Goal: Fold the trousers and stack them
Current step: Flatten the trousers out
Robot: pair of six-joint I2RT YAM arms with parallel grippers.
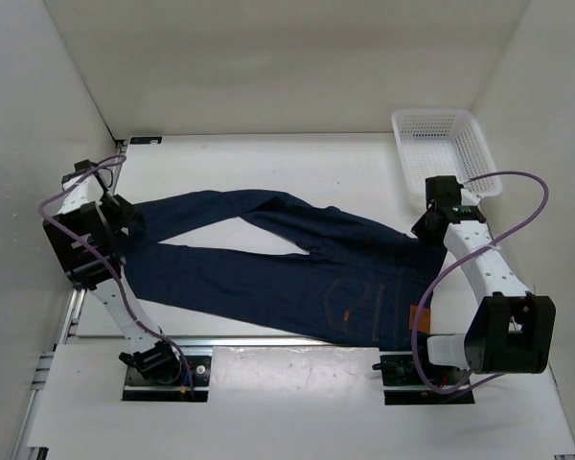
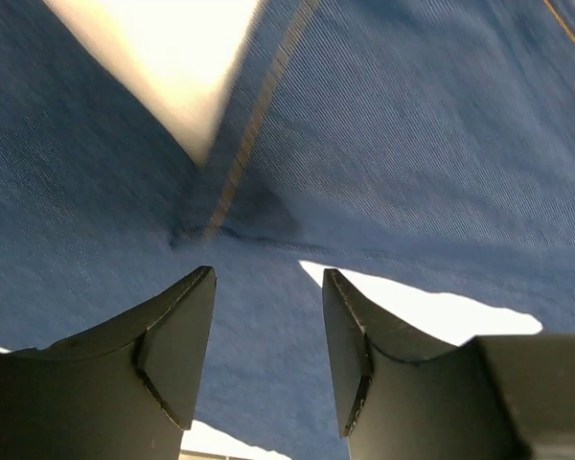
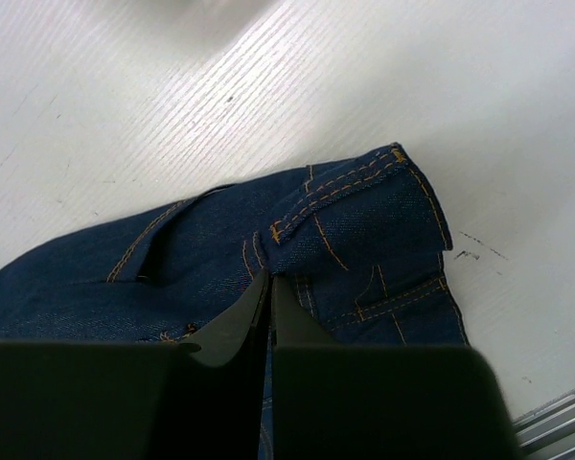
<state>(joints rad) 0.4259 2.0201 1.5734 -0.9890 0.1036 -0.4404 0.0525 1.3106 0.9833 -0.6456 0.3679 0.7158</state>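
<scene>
Trousers (image 1: 297,268), legs crossed. Left gripper (image 2: 268,278): jaws apart over leg cloth; may catch one layer only. Right gripper (image 3: 269,283): closed at waistband; any hold might slip.

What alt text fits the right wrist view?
The right gripper is shut and empty above the waistband edge of the dark blue trousers, whose orange stitching shows. The trousers lie on a white table.
</scene>
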